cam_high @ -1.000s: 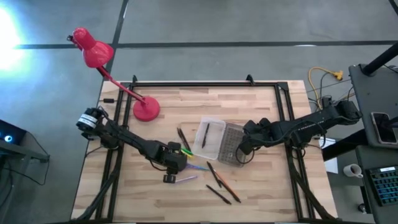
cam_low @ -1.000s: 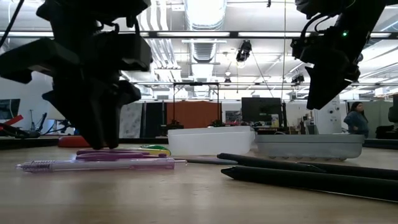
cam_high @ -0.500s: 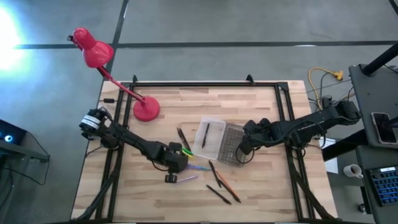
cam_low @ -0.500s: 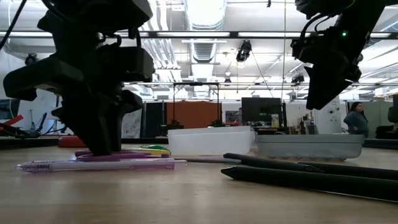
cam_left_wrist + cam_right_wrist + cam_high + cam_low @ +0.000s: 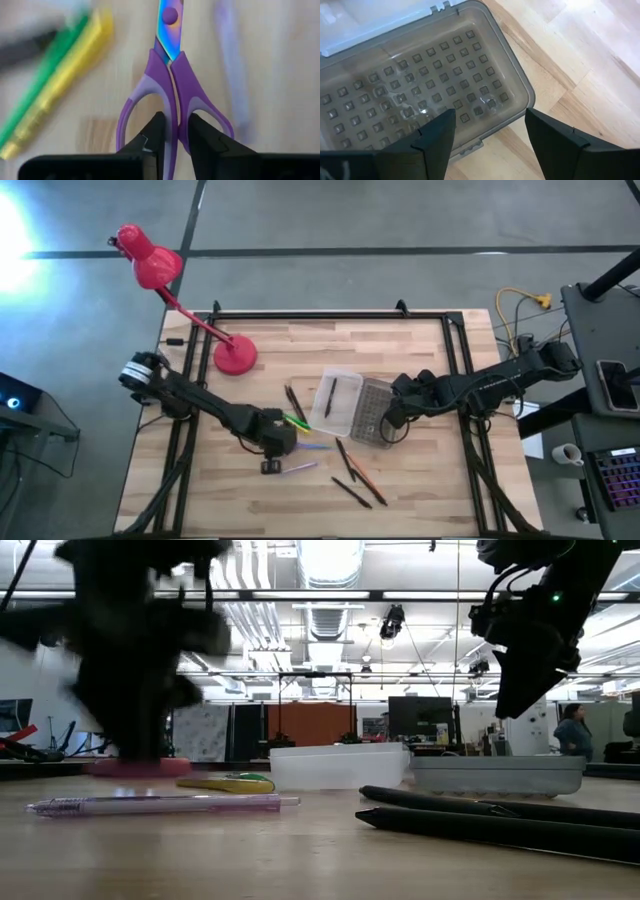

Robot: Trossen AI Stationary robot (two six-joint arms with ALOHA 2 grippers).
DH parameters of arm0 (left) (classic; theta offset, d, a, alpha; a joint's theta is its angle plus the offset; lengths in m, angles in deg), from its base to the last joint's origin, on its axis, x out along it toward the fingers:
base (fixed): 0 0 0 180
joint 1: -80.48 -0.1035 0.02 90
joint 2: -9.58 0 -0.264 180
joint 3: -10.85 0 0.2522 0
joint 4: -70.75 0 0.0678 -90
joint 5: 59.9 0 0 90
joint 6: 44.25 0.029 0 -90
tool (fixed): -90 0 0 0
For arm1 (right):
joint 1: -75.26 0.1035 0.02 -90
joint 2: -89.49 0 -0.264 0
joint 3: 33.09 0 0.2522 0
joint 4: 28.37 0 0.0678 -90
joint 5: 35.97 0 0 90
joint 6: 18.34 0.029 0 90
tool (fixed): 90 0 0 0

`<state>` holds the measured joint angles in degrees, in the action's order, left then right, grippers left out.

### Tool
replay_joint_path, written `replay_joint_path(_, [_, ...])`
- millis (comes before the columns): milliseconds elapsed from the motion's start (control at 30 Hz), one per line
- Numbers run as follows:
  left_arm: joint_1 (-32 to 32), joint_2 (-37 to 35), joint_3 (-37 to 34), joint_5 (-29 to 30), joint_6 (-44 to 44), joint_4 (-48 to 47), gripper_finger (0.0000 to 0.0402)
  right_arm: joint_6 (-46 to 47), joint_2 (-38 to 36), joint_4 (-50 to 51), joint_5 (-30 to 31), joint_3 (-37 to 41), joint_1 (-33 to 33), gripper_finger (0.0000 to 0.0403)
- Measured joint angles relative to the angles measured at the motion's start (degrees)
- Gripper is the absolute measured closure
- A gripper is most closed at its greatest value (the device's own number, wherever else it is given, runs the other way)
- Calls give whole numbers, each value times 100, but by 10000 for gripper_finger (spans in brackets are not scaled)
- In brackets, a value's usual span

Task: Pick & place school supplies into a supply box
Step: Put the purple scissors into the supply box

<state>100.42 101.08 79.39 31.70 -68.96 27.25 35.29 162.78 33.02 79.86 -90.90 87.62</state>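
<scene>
- High view: the left gripper (image 5: 275,442) sits low over the loose supplies just left of the supply box (image 5: 337,402), whose dotted lid (image 5: 371,412) lies open to its right. The right gripper (image 5: 392,423) hovers at the lid's near edge. A black pen already lies in the box.
- Low view: the left arm is a blur above the table, while a purple pen (image 5: 160,804) lies near the camera. Judged from this, the lift should be straight up and unhurried.
- Left wrist view: the fingers (image 5: 155,131) pinch the inner handle bars of the purple scissors (image 5: 172,90), closed on them at the middle. A green pencil (image 5: 47,70) and yellow pencil (image 5: 60,92) lie beside them. Keep the pinch centred so the blades do not swing.
- Right wrist view: its jaws stand wide and empty over the lid.
</scene>
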Motion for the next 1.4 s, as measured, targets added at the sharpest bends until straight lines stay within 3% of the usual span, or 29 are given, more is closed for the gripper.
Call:
replay_joint_path(267, [-74, -966, 38, 222, -1524, -293, 358, 131, 0, -7, 135, 114, 0, 170])
replay_joint_path(467, [-687, -1054, 7, 386, -2821, 701, 358, 1643, -6, -34, 112, 122, 0, 170])
replay_joint_path(667, [-1492, -501, 37, 453, -3445, 2231, 358, 2048, -11, -92, 118, 98, 0, 170])
replay_joint_path(767, [-1657, -51, 288, 474, -3543, 2456, 358, 2042, -16, -94, 116, 93, 0, 170])
replay_joint_path(967, [-1600, 937, 1196, 258, -3536, 2389, 358, 2123, -59, -91, 109, 96, 2, 170])
replay_joint_path(1100, [-1539, 1374, 1706, 350, -3530, 1814, 358, 2122, -94, -45, 82, 98, 10, 170])
replay_joint_path(1267, [-1512, 1429, 1628, 761, -3720, 1683, 358, 2120, -98, 81, 56, 98, 39, 170])
replay_joint_path(1400, [-1517, 1425, 1355, 702, -3820, 1669, 358, 2120, -98, 252, 60, 98, 74, 170])
